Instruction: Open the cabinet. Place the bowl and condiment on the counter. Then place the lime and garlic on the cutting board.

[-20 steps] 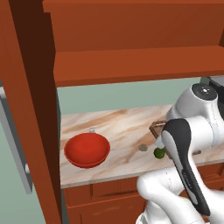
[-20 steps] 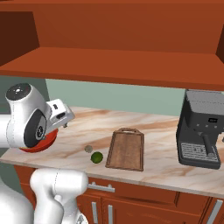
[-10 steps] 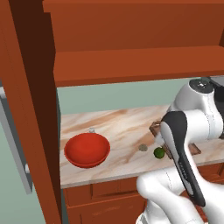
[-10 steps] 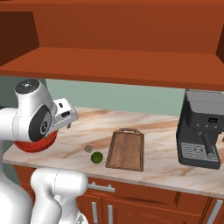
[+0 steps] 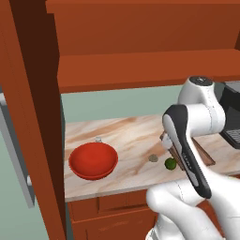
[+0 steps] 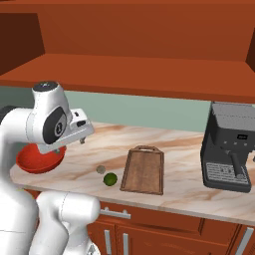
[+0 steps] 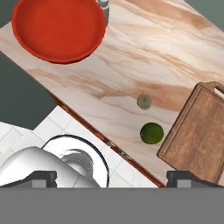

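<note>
Condiment mostly cut off at the hand view's top edge, just behind the bowl; bowl holds nothing. Lime and garlic sit bare on the counter, near each other, beside the cutting board. Board's loop end points at the back wall, surface bare. Gripper fingers spread wide, holding nothing, above the counter's front edge.

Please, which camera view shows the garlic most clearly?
The hand view: the garlic lies unobstructed on the counter, apart from the lime. The left base view shows it small, close beside the arm. The right base view shows it tiny.
</note>
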Controlling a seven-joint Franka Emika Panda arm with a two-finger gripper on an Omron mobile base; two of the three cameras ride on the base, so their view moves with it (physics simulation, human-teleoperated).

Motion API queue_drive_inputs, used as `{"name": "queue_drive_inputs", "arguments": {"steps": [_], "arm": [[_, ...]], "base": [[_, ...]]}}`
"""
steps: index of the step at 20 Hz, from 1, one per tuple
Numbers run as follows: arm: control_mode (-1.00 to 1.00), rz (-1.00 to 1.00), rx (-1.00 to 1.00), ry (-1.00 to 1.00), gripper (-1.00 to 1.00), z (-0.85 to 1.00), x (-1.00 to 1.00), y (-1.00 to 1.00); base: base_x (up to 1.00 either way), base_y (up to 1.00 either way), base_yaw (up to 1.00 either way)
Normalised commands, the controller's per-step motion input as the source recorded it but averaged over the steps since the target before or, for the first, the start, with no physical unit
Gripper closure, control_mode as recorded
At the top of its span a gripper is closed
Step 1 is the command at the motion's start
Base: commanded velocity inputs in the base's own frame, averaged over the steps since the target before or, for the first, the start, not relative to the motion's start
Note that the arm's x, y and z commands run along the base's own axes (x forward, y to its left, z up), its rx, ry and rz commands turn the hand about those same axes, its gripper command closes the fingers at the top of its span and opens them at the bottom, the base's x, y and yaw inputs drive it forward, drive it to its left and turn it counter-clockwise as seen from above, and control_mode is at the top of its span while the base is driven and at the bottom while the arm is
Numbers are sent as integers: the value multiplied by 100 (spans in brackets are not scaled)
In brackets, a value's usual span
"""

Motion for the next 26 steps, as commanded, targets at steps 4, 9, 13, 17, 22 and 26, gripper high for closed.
{"name": "queue_drive_inputs", "arguments": {"steps": [4, 9, 13, 17, 22, 26], "arm": [[-100, 0, 0, 10, -100, -29, 25, 0], [-100, 0, 0, 8, -100, -40, 19, 0], [-100, 0, 0, 7, -100, -43, 7, 0], [-100, 0, 1, 4, -100, -27, 5, 0], [-100, -4, 4, 0, -100, -17, 2, -8], [-100, -6, 3, 0, -100, -21, 10, -11]], "base": [[0, 0, 0], [0, 0, 0], [0, 0, 0], [0, 0, 0], [0, 0, 0], [0, 0, 0]]}}
